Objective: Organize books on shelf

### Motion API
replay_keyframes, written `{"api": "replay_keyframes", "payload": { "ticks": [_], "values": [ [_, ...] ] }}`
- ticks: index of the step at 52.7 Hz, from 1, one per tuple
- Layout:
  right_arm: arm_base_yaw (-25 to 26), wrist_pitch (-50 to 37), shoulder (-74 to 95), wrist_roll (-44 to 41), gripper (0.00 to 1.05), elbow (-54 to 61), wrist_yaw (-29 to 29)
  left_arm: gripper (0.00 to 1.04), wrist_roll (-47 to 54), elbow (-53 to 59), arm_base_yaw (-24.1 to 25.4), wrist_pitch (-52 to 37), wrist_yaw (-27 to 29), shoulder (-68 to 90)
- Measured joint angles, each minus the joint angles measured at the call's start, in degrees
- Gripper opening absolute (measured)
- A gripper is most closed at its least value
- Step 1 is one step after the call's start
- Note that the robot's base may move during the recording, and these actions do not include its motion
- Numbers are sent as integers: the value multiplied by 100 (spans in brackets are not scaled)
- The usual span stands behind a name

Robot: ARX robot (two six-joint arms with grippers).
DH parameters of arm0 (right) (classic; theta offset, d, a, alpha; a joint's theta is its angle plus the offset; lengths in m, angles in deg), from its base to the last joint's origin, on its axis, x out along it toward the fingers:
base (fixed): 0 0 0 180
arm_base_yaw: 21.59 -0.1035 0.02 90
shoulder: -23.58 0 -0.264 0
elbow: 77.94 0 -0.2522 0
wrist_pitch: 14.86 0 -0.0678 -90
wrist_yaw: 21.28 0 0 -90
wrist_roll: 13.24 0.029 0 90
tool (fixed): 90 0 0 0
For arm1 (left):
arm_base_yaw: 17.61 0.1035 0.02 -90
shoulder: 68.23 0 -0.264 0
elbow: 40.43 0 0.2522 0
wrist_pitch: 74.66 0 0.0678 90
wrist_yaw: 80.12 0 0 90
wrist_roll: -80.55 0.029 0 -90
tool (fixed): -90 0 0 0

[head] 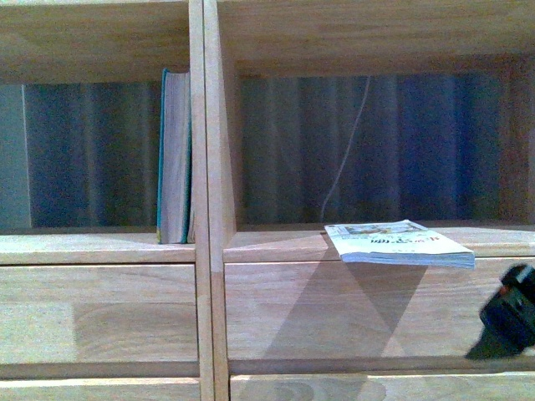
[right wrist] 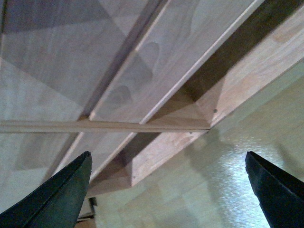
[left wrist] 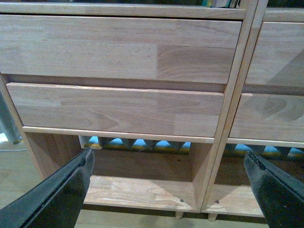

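Note:
The light-wood shelf (head: 209,167) fills the front view. The teal book (head: 174,159) stands upright in the left compartment, against the centre divider. The thin white paperback (head: 399,243) lies flat on the right compartment's board, overhanging its front edge. My right gripper (head: 510,313) shows as a dark shape at the right edge, below the paperback, in front of a drawer front. In the right wrist view it (right wrist: 167,187) is open and empty over the shelf's foot and floor. My left gripper (left wrist: 168,190) is open and empty, facing the drawer fronts (left wrist: 118,47) and bottom compartment.
A white cord (head: 347,142) hangs behind the right compartment. Drawer fronts (head: 100,313) sit below the book boards. In the left wrist view the bottom board (left wrist: 137,192) and peg legs show. Pale floor (right wrist: 218,180) lies under the shelf in the right wrist view.

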Motion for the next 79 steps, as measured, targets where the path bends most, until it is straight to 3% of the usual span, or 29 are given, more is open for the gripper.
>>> {"api": "replay_keyframes", "payload": {
  "ticks": [31, 79],
  "values": [
    [-358, -15, 1102, 1781, 98, -2050, -44, 97, 0, 0, 0, 0, 0, 0],
    [-313, -4, 2848, 1899, 98, -4000, -911, 97, 0, 0, 0, 0, 0, 0]
  ]
}}
